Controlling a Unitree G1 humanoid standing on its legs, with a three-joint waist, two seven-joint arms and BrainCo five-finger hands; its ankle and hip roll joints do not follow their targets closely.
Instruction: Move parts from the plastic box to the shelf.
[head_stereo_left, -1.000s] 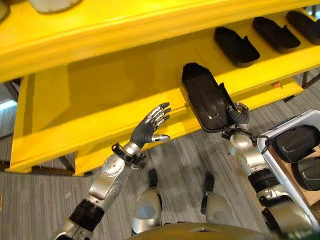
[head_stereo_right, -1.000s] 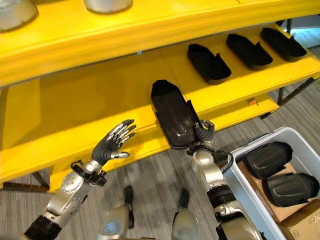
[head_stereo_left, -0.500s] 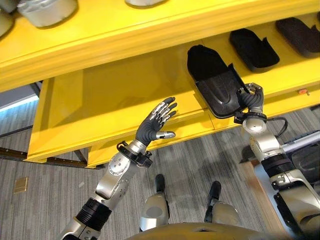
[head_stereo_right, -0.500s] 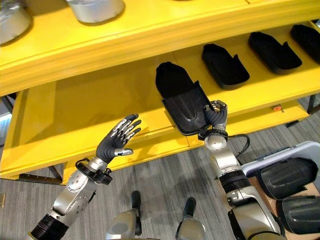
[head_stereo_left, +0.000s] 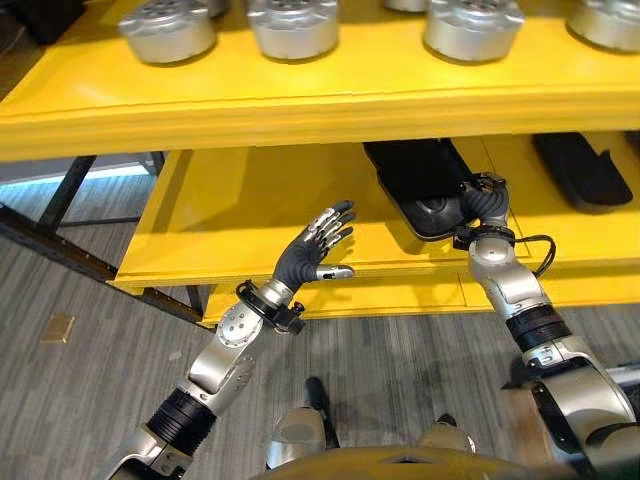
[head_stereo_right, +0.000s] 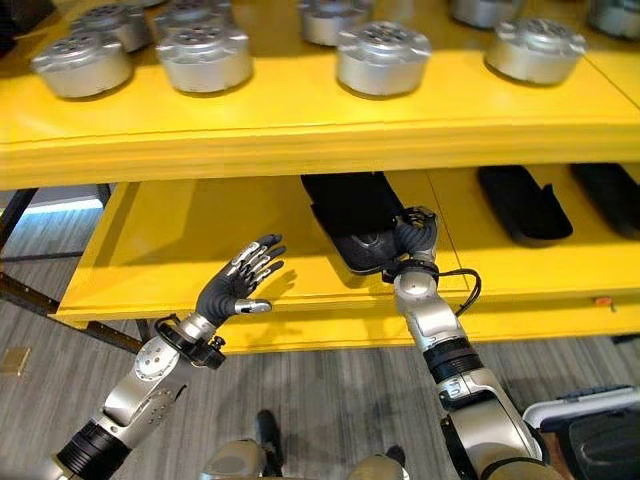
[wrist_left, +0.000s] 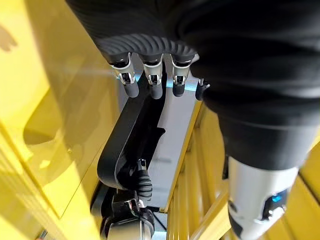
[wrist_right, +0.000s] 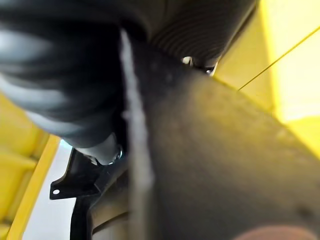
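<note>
A black part (head_stereo_right: 352, 215) is held over the lower shelf (head_stereo_right: 180, 240), under the upper shelf (head_stereo_right: 300, 125). The right hand (head_stereo_right: 415, 238) grips its near edge. Two more parts (head_stereo_right: 520, 203) lie to its right. The left hand (head_stereo_right: 235, 288) hovers well to its left. Metal discs (head_stereo_right: 383, 57) stand on the upper shelf.

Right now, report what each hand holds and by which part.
The right hand grips the black part by its near edge, over the lower shelf. The left hand is open, holding nothing.
</note>
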